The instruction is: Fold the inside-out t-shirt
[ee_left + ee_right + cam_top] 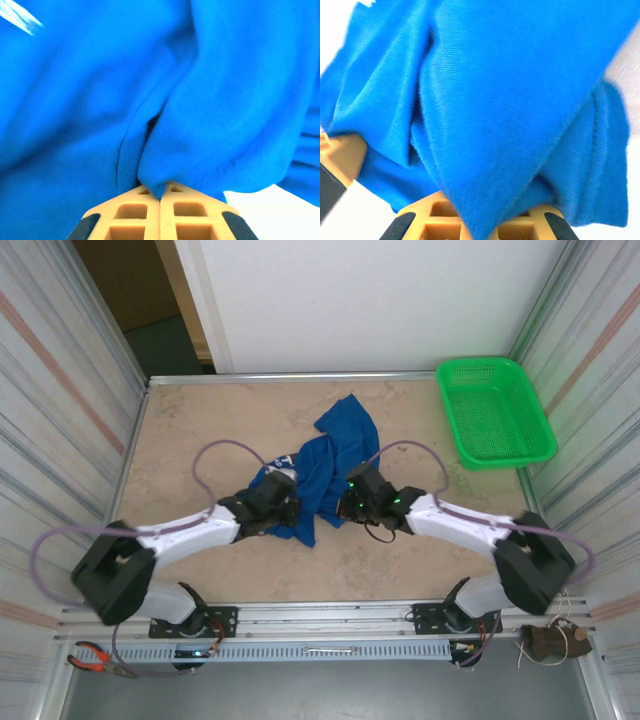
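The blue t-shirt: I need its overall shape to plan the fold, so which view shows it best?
Top external: the whole crumpled t-shirt and its outline show. The wrist views give close-up folds pinched in the left end effector and right end effector.

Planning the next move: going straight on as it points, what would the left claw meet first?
The blue t-shirt: the left claw is shut on a fold, more cloth directly ahead.

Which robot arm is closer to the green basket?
The right arm: it stands on the basket's side, while the left arm reaches in from beyond the shirt.
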Robot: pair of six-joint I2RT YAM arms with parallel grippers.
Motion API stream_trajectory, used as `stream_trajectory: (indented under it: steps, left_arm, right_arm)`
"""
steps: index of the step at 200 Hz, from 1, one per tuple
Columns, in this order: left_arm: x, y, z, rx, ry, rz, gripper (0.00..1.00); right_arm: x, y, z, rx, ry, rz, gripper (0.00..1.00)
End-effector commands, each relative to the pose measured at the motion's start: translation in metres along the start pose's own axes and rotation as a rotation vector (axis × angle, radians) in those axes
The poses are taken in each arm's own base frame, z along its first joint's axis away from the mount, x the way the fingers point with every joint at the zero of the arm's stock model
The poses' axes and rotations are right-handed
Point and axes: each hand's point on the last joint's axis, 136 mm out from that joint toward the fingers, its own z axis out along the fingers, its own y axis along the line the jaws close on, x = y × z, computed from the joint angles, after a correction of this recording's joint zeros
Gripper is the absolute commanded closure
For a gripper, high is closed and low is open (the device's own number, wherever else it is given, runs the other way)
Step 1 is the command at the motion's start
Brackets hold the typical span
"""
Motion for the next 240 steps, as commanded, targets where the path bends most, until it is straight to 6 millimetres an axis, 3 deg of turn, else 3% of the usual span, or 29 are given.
stream_trajectory:
  steps: [1,26,48,54,64,72,87,107,131,158,194,240]
  left_arm:
    - [-0.076,0.007,-0.066,0.071,-0.205,-0.064,1.0]
    - [-0.125,0.04,-0.104,0.122,-0.29,-0.177,1.0]
    - [-0.154,0.069,-0.099,0.148,-0.283,-0.242,1.0]
    - [-0.16,0.078,-0.092,0.144,-0.271,-0.253,0.89]
    - [-0.169,0.093,-0.076,0.134,-0.256,-0.268,0.58]
    - [-0.173,0.106,-0.062,0.126,-0.232,-0.281,0.41]
    - [-0.175,0.122,-0.044,0.151,-0.184,-0.334,0.32]
    - [-0.169,0.122,-0.04,0.173,-0.188,-0.346,0.27]
    - [-0.152,0.092,-0.043,0.205,-0.18,-0.304,0.21]
    - [-0.132,0.028,-0.036,0.272,-0.195,-0.128,0.16]
    - [-0.109,-0.052,-0.009,0.368,-0.208,0.136,0.15]
    - [-0.1,-0.113,0.025,0.392,-0.305,0.343,0.09]
  right_arm:
    - [-0.028,0.018,-0.065,-0.061,-0.089,-0.089,1.0]
    - [-0.06,0.037,-0.127,-0.137,-0.179,-0.119,1.0]
    - [-0.085,0.046,-0.156,-0.185,-0.224,-0.107,1.0]
    - [-0.093,0.047,-0.157,-0.192,-0.23,-0.094,1.0]
    - [-0.106,0.044,-0.154,-0.186,-0.236,-0.07,1.0]
    - [-0.115,0.042,-0.148,-0.186,-0.232,-0.053,1.0]
    - [-0.13,0.035,-0.133,-0.189,-0.216,-0.011,1.0]
    - [-0.14,0.028,-0.115,-0.202,-0.185,0.024,1.0]
    - [-0.143,0.025,-0.104,-0.219,-0.162,0.033,1.0]
    - [-0.14,0.022,-0.104,-0.225,-0.155,0.033,1.0]
    - [-0.137,0.017,-0.106,-0.229,-0.156,0.04,1.0]
    - [-0.137,0.019,-0.109,-0.246,-0.157,0.045,1.0]
